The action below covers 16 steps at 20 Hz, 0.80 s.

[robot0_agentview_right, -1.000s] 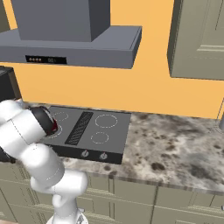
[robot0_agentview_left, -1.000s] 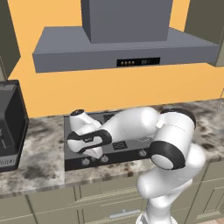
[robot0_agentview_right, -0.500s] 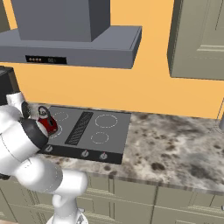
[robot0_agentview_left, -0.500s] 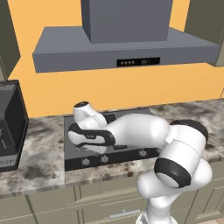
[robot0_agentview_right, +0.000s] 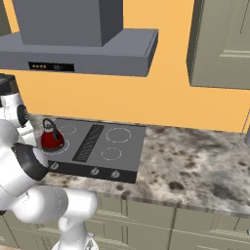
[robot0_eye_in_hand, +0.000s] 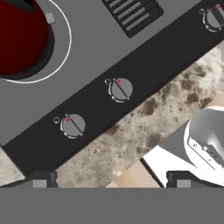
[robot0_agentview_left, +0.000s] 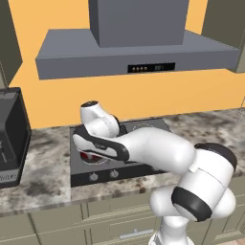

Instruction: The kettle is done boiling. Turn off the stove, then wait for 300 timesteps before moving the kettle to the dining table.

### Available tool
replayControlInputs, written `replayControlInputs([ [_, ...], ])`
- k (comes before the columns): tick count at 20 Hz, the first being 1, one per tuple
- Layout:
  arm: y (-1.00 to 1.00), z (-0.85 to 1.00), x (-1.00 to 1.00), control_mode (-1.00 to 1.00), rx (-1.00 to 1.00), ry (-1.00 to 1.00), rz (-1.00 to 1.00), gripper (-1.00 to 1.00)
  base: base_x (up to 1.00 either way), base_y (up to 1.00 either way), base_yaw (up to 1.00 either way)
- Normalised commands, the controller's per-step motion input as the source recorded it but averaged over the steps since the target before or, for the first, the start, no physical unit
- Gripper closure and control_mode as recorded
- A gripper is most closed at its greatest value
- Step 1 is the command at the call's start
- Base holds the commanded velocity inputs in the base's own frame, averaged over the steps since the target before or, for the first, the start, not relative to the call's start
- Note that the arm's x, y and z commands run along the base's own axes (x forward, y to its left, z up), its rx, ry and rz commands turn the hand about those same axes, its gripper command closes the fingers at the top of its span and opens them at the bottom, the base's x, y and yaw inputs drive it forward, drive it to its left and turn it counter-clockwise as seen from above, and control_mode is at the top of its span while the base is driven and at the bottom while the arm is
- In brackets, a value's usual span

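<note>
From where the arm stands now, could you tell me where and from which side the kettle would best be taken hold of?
Probably by the black arched handle, from above. The kettle sits upright on the stove's front left ring, its handle arching over the lid with a gap beneath for one finger. The squat red body looks too wide and rounded to pinch. The gripper hangs open over the knobs.

The kettle (robot0_agentview_right: 51, 138), small, squat and red with a black arched handle, stands upright inside a white ring mark at the front left of the stove (robot0_agentview_right: 113, 146). The stove is a flat dark grey cooktop set in the speckled granite table (robot0_agentview_right: 195, 161), with a black grille down its middle and round grey knobs (robot0_eye_in_hand: 121, 89) along its dark front strip, each bearing a small red mark.
</note>
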Motion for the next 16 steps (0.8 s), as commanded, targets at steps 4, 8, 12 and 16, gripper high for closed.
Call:
replayControlInputs([
  [4,0.00,0.32,-0.10,-1.00,0.00,0.01,0.16,-1.00,0.00,0.00,0.00],
  [8,-0.05,0.21,-0.06,-1.00,0.00,0.00,0.20,-1.00,0.00,0.00,0.00],
  [12,-0.21,0.15,-0.12,-1.00,0.00,-0.01,0.21,-1.00,0.00,0.00,0.00],
  [16,-0.35,0.15,-0.16,-1.00,0.00,-0.11,0.26,-1.00,0.00,0.00,0.00],
])
